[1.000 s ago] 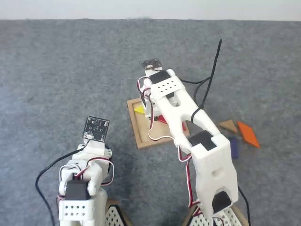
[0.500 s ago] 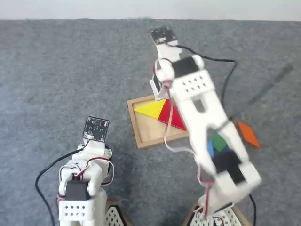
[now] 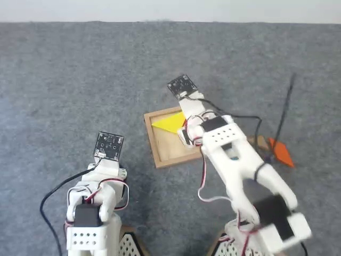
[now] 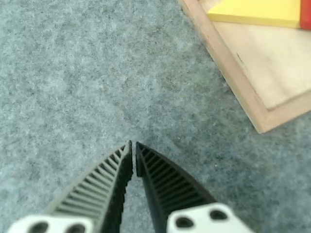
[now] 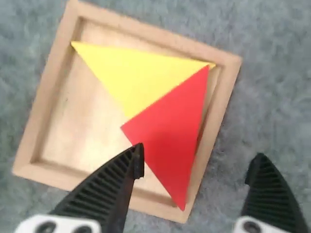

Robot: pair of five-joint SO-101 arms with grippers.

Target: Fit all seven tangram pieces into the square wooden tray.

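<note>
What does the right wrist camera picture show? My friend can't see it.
A square wooden tray on grey carpet holds a yellow triangle piece and a red triangle piece, touching along one edge. The right arm's black gripper is open over the tray.

Grey felt table [image 3: 80,69]: wooden tray [image 3: 151,140] mid-table, orange piece [image 3: 285,156] (right side) apart.

Prob. a robotics lab or test bench, not a home. Two white printed arms w/ exposed wiring: left arm [image 3: 93,213] near the wooden tray [image 3: 159,154], right arm [image 3: 234,160] over it. Grey felt-like surface [image 3: 64,80] all around the tray, plain white wall [image 3: 160,10] beyond it, perforated base plates [image 3: 129,245] on the arms' side.
</note>
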